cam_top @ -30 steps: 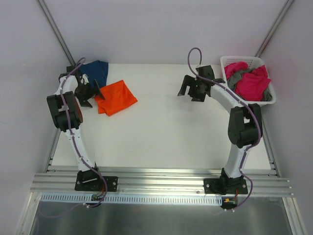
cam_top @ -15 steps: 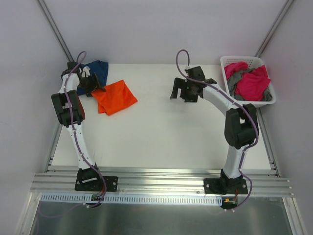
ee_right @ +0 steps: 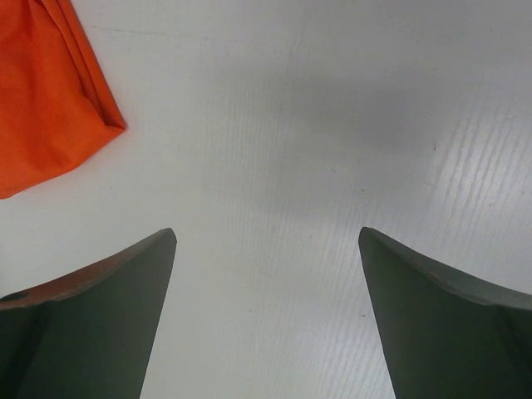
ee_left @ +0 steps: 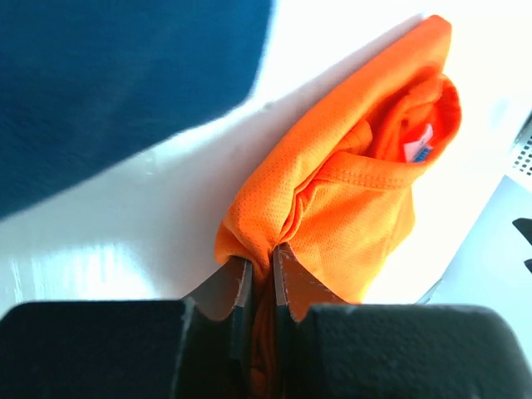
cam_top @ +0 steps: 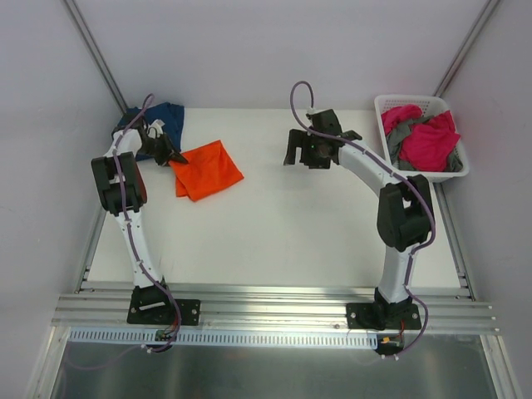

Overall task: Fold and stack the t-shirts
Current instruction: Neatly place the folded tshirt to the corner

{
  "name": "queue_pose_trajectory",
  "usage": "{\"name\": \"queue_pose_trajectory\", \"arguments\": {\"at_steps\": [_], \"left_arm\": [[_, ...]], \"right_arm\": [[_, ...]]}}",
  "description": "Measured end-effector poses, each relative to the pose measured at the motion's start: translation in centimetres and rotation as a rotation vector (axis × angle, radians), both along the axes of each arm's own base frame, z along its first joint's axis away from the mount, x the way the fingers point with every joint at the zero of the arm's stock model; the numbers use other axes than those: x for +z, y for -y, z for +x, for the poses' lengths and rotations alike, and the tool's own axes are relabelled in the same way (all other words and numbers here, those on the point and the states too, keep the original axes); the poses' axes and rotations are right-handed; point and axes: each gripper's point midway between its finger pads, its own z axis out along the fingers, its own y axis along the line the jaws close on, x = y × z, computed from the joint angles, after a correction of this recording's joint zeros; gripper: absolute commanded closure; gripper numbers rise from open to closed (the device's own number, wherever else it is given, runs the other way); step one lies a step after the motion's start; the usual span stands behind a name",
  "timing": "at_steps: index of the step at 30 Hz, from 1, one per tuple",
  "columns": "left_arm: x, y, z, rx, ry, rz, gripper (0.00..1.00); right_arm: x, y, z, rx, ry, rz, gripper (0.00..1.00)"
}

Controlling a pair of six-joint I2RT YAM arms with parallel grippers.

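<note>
An orange t-shirt (cam_top: 209, 169) lies folded on the white table at the back left, and my left gripper (cam_top: 173, 156) is shut on its left corner. In the left wrist view the orange cloth (ee_left: 357, 174) is pinched between the two fingers (ee_left: 226, 287). A navy blue t-shirt (cam_top: 166, 118) lies just behind it in the far left corner, also seen as the navy shirt (ee_left: 108, 83). My right gripper (cam_top: 301, 158) hangs open over bare table at the back centre; its wrist view shows the orange shirt's corner (ee_right: 50, 100) at the upper left. Pink and grey t-shirts (cam_top: 428, 137) fill the basket.
A white slotted basket (cam_top: 391, 104) stands at the back right corner beside the right arm. Metal rails run along the table's near edge (cam_top: 274, 307). Grey walls close in the left, right and back sides.
My left gripper moved to the orange shirt's left corner and shut on it; the shirt shifted slightly right. The right gripper drifted left, still open.
</note>
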Motion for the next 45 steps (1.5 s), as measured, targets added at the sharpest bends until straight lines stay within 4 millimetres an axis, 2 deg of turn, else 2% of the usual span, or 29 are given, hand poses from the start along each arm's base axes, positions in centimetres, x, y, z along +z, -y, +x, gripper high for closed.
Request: {"name": "queue_pose_trajectory", "arguments": {"at_steps": [3, 8, 12, 16, 21, 24, 32, 39, 45], "left_arm": [[1.8, -0.3, 1.0, -0.002, 0.043, 0.022, 1.00], [7.0, -2.1, 4.5, 0.002, 0.225, 0.131, 1.00], [11.4, -3.7, 6.2, 0.011, 0.359, 0.248, 1.00], [14.0, -5.5, 7.5, 0.029, 0.443, 0.372, 1.00], [15.7, -8.7, 9.1, 0.071, 0.507, 0.537, 1.00], [15.1, -10.6, 10.1, 0.095, 0.517, 0.625, 1.00], [10.4, -14.4, 10.4, 0.123, 0.420, 0.769, 1.00], [10.4, -17.4, 10.0, 0.181, 0.385, 0.865, 1.00], [11.7, -19.7, 10.0, 0.238, 0.391, 0.932, 1.00]], "right_arm": [[0.1, -0.3, 0.1, 0.007, 0.006, -0.003, 0.03], [0.1, -0.5, 0.0, 0.012, 0.007, -0.002, 0.03], [0.1, -0.5, 0.0, 0.011, 0.007, -0.002, 0.03], [0.0, -0.1, 0.2, 0.004, 0.008, 0.000, 0.03], [-1.2, 1.7, -0.2, -0.026, -0.019, -0.010, 0.03], [-1.8, 2.8, -0.4, -0.045, -0.037, -0.017, 0.03], [-1.8, 3.7, -0.2, -0.067, -0.036, -0.015, 0.03], [-1.7, 3.6, -0.2, -0.069, -0.039, -0.009, 0.03], [-1.5, 3.4, -0.2, -0.066, -0.038, 0.001, 0.03]]}}
